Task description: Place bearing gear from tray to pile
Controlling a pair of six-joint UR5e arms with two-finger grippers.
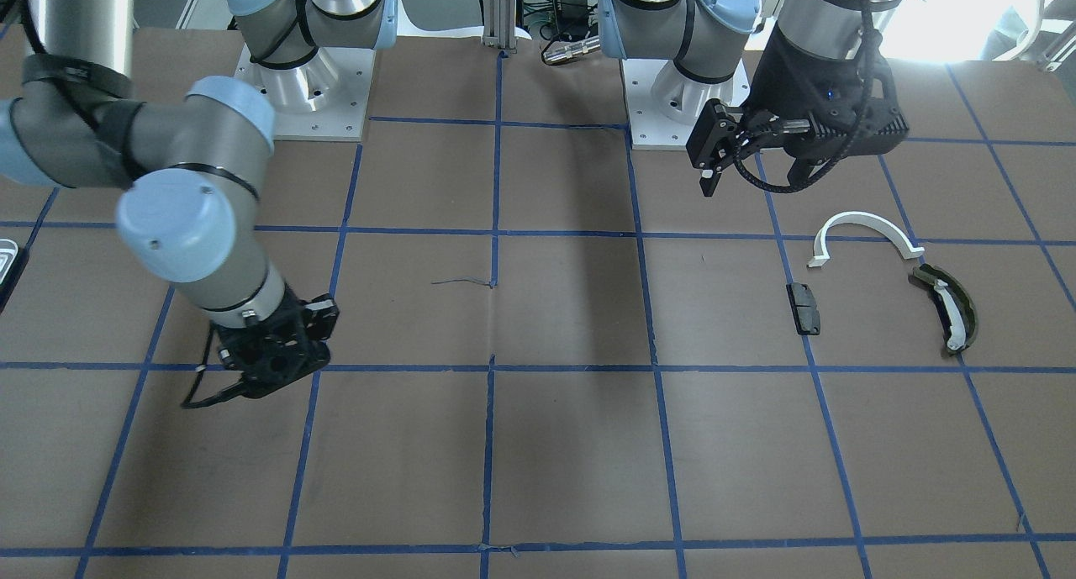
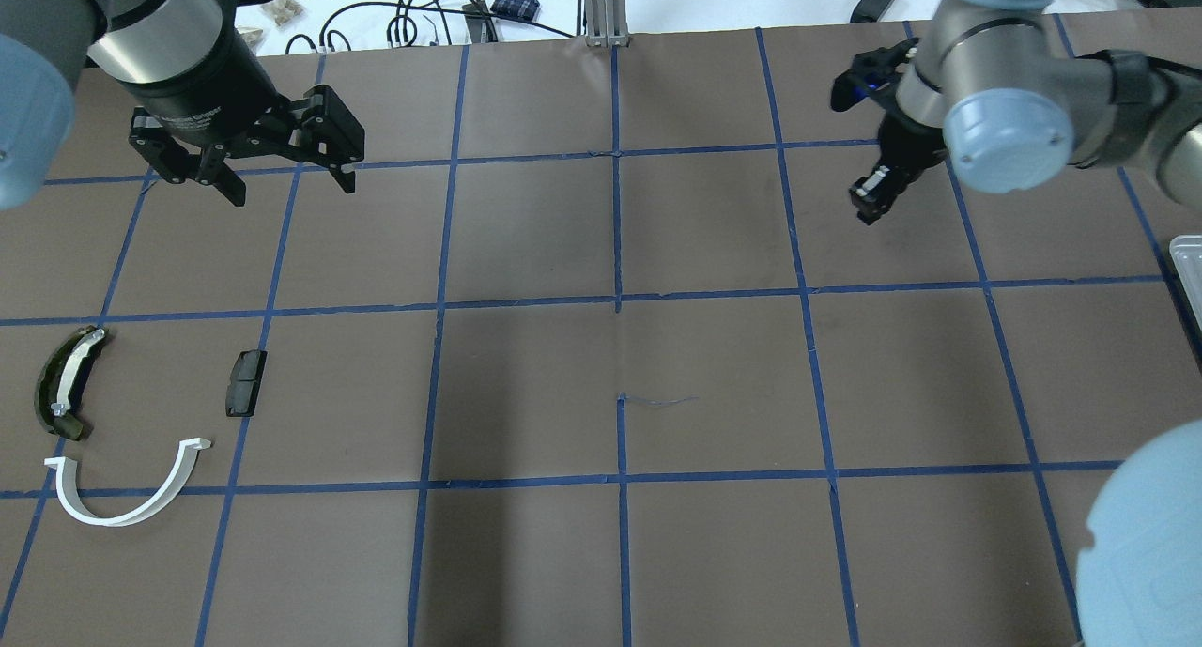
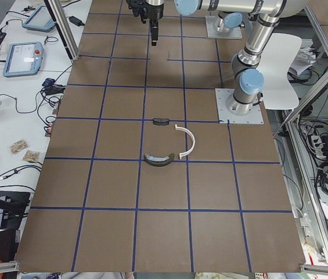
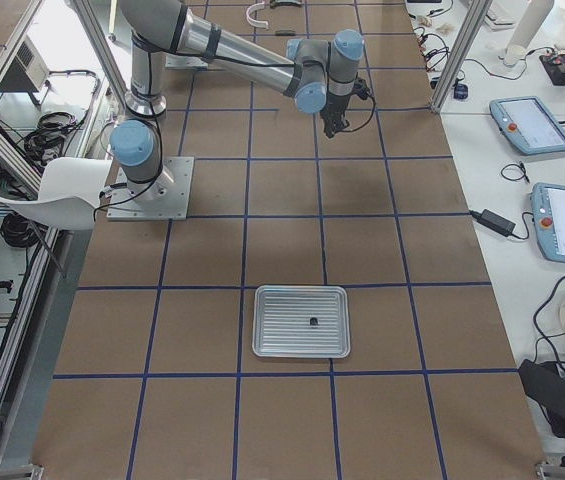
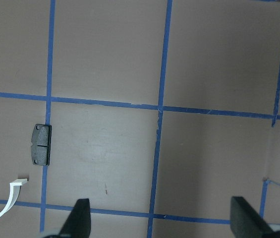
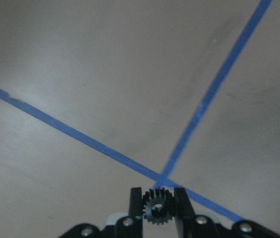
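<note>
My right gripper (image 6: 155, 218) is shut on a small black bearing gear (image 6: 155, 206), held between its fingertips above the brown table. It also shows in the overhead view (image 2: 866, 210), far from the pile. The pile lies at the left: a white arc (image 2: 127, 506), an olive curved piece (image 2: 64, 379) and a black block (image 2: 245, 382). My left gripper (image 2: 286, 182) is open and empty, above and behind the pile. The tray (image 4: 300, 322) shows whole in the exterior right view, with only a corner (image 2: 1188, 262) in the overhead view.
A small dark item (image 4: 313, 321) lies on the tray. Blue tape lines grid the brown table. Cables and a metal post (image 2: 606, 8) stand beyond the far edge. The arm bases (image 1: 303, 83) stand at the robot's side.
</note>
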